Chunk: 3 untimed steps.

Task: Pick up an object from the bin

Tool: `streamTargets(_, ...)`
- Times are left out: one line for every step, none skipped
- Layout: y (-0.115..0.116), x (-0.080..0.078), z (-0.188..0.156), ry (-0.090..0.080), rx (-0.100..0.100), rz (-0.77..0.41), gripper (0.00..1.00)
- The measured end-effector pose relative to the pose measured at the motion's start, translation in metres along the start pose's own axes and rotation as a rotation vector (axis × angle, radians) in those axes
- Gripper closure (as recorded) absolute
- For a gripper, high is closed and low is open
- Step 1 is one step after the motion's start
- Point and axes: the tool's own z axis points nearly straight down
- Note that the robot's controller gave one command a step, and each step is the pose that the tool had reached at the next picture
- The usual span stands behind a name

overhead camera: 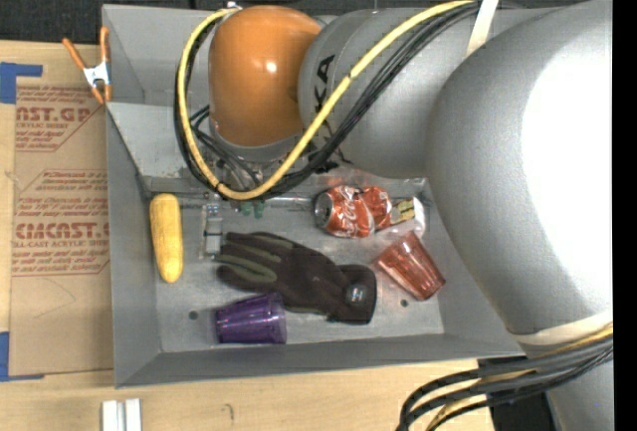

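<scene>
The tool [227, 212] hangs left of centre in the grey metal bin [129, 320] — spread or pressed together, one cannot tell — with the dark brown fabric glove [299, 275] just below it, long axis running toward the lower right, and the yellow cob-shaped toy [166, 238] just left.

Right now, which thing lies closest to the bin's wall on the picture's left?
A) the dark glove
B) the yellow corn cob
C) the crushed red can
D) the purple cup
B: the corn cob lies upright in the picture beside the left wall of the bin, while the glove, the purple cup and the crushed can all sit further right.
</scene>
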Motion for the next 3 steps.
streamTargets(0.0, 0.0, 0.0, 0.0, 0.0, 0.0, 0.0)
streamTargets(-0.05, 0.023, 0.037, -0.004, -0.001, -0.047, 0.0)
streamTargets(-0.092, 0.011, 0.097, 0.0, 0.001, -0.091, 1.0)
